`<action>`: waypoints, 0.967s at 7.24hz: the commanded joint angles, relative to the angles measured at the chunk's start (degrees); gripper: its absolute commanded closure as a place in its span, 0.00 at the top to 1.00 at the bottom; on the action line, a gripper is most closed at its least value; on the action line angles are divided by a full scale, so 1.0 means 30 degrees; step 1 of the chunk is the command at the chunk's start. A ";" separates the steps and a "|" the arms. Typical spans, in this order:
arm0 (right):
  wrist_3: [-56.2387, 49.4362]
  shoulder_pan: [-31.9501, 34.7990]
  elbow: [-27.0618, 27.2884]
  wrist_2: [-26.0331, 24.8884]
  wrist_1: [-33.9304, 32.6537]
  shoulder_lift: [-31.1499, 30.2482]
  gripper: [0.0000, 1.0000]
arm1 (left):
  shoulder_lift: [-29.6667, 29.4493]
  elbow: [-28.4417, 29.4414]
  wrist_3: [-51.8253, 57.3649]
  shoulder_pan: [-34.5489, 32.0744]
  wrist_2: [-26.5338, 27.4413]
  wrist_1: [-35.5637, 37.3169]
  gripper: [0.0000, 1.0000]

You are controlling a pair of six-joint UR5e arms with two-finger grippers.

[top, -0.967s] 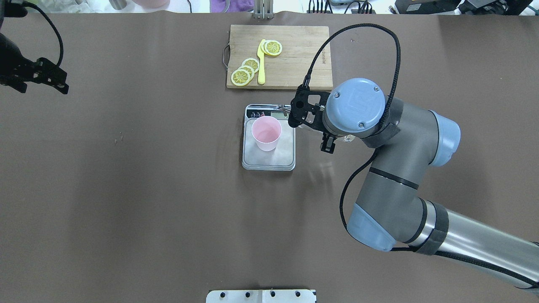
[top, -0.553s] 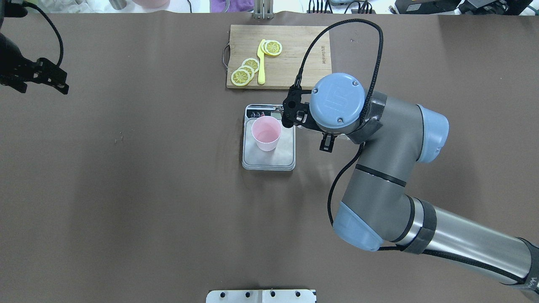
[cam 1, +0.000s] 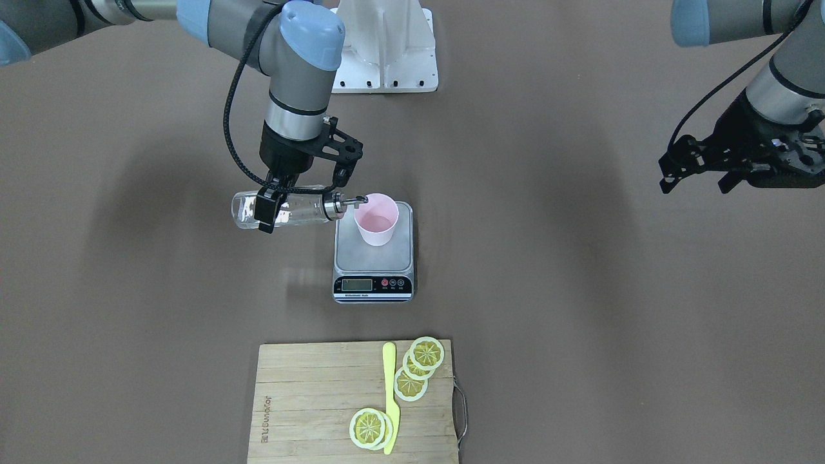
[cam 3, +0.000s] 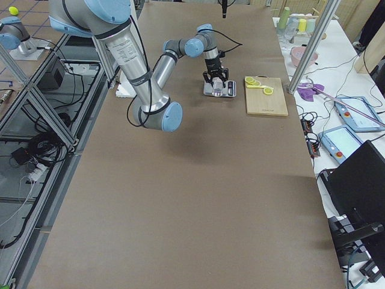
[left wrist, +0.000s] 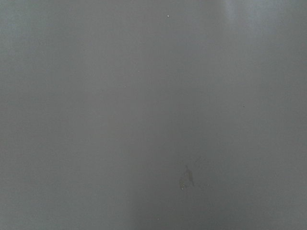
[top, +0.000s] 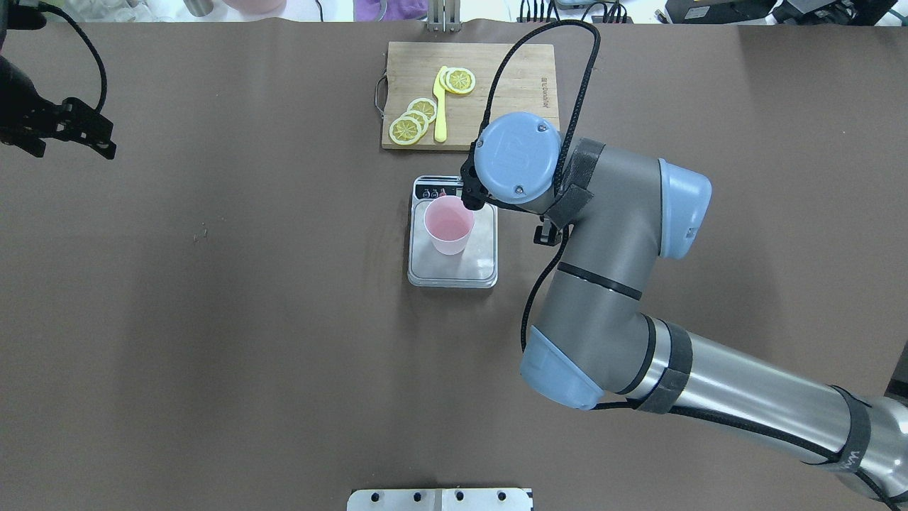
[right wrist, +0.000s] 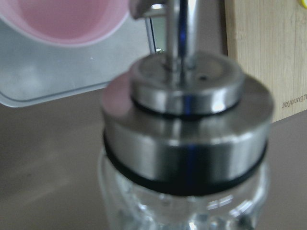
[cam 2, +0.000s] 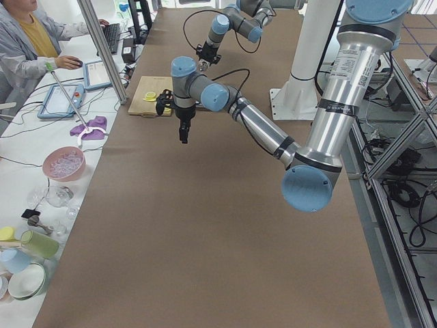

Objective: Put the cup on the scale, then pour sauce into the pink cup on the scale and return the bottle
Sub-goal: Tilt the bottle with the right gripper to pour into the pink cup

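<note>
The pale pink cup [cam 1: 376, 220] stands upright on the steel scale [cam 1: 374, 276]; both also show in the overhead view, cup [top: 448, 224] and scale [top: 454, 270]. My right gripper [cam 1: 274, 205] is shut on the clear glass bottle [cam 1: 303, 209], held on its side above the table. Its metal spout [cam 1: 353, 201] reaches the cup's rim. The right wrist view shows the bottle's metal cap [right wrist: 187, 129] close up, with the cup [right wrist: 67, 21] beyond it. My left gripper [cam 1: 699, 169] hangs far off at the table's side, open and empty.
A wooden cutting board [top: 496, 106] lies beyond the scale, with lemon slices [top: 411, 121] and a yellow knife [top: 440, 106] on it. A white base plate [top: 440, 499] sits at the near table edge. The left wrist view shows only bare brown table.
My right arm has tilted the bottle, keeping the spout at the cup's rim. The left arm has not moved.
</note>
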 commanded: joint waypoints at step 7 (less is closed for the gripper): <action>-0.1556 -0.0039 -0.1673 -0.1476 -0.3952 0.2073 0.00 | 0.0000 0.0030 -0.0072 0.0019 0.0000 0.0000 0.97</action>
